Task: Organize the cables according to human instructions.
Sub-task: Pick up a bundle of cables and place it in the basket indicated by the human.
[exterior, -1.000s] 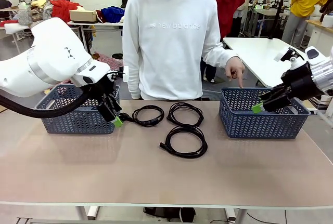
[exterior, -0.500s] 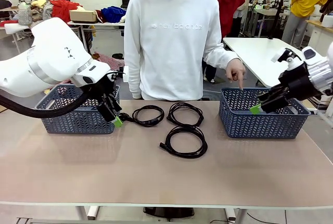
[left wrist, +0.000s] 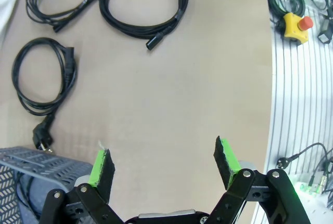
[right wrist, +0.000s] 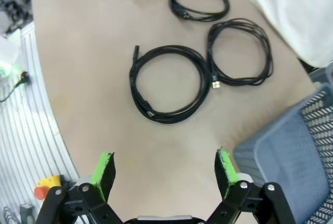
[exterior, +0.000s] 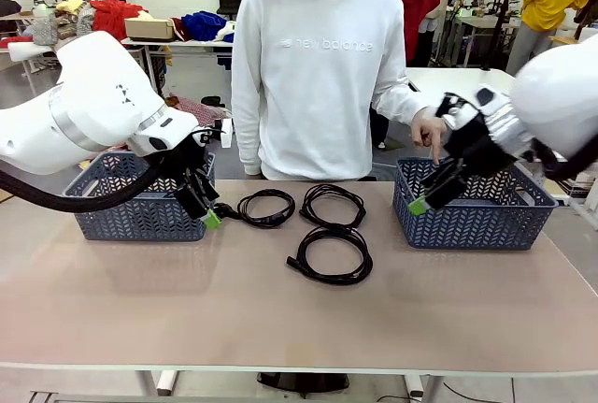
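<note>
Right gripper (exterior: 420, 201) spread wide, empty, hanging by the right blue-grey woven plastic basket (exterior: 486, 223) the person's hand (exterior: 425, 129) points into – left gripper (exterior: 210, 218) likewise open beside the left basket (exterior: 121, 214) – so I read the three coiled thin black power cords (exterior: 329, 255) on the tan table (exterior: 280, 328) between them as bound rightward.

matt tabletop (exterior: 280, 328), woven plastic baskets (exterior: 140, 221), seemingly rubbery cables (right wrist: 135, 86)
</note>
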